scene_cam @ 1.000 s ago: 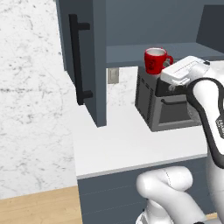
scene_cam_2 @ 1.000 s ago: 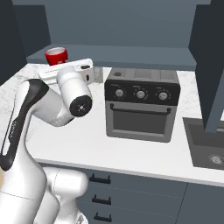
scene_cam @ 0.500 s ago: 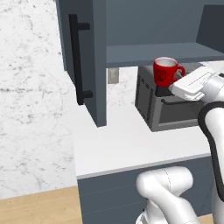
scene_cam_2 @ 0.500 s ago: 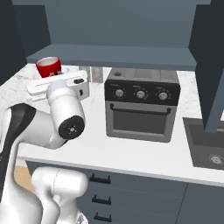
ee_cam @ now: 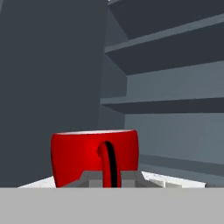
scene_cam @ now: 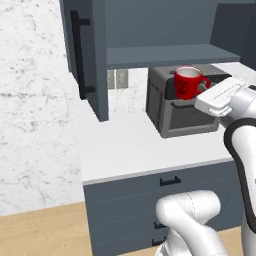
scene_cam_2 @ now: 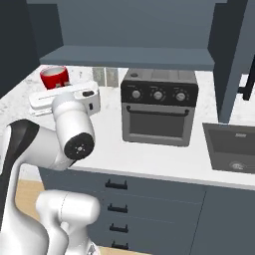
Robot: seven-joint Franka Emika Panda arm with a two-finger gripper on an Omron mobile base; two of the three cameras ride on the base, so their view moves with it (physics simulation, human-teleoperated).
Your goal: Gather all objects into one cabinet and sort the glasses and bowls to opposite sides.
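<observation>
We see the gripper (ee_cam: 111,177) clamped narrowly on the handle of the red mug (scene_cam: 187,83), holding it in the air above the white counter (scene_cam: 125,145). The mug stands upright, its open mouth facing up and its white inside visible from the left base view. Its axis runs vertically. The handle points back toward the hand; in the hand view it faces us squarely, between the two fingertips (ee_cam: 89,178).

In the left base view the mug hangs in front of the toaster oven (scene_cam: 172,107), just below the bottom shelf of the open cabinet (scene_cam: 165,52). The cabinet door (scene_cam: 85,55) stands swung out to the left, its long black bar handle (scene_cam: 76,52) upright. In the right base view the mug (scene_cam_2: 54,77) sits to the left of the oven (scene_cam_2: 158,112), beyond the white hand. The hand view shows the cabinet shelves (ee_cam: 175,105) ahead of the mug.
</observation>
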